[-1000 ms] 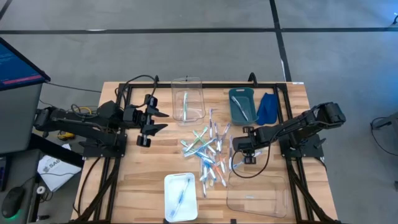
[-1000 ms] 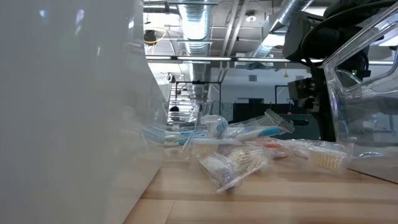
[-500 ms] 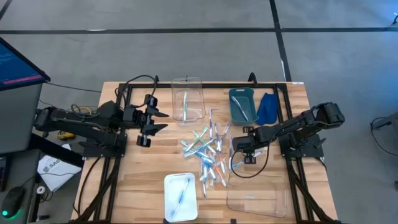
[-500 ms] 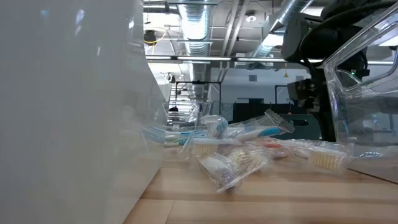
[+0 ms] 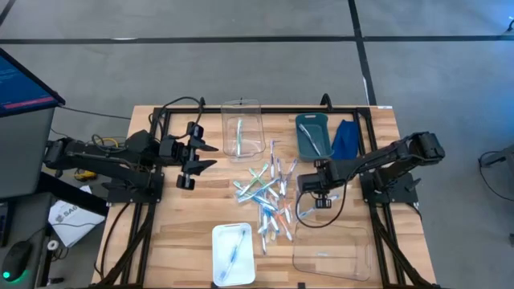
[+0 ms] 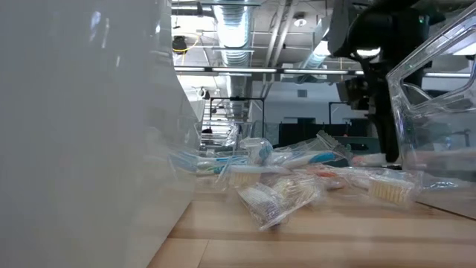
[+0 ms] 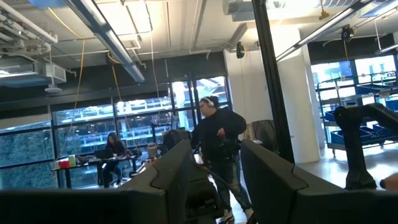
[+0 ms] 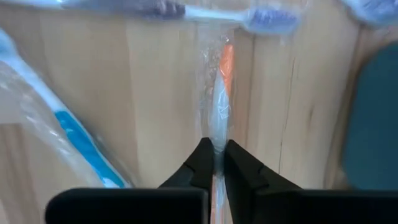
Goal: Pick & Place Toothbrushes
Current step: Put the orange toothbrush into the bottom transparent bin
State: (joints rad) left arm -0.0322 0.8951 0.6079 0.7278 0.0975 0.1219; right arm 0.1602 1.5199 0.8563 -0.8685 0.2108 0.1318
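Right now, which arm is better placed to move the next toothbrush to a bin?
Right. The right gripper is already shut on an orange toothbrush at the pile's edge, beside the clear bin. The left gripper hangs open, off to the pile's left, holding nothing.

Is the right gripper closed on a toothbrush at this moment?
Yes, in the right wrist view the right gripper has its fingers pinched on the wrapped orange toothbrush held just above the wooden table.

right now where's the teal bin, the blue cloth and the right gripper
teal bin (image 5: 310,136), high view, its floor
blue cloth (image 5: 345,140), high view, middle of the fold
right gripper (image 8: 215,163), right wrist view, between its fingertips
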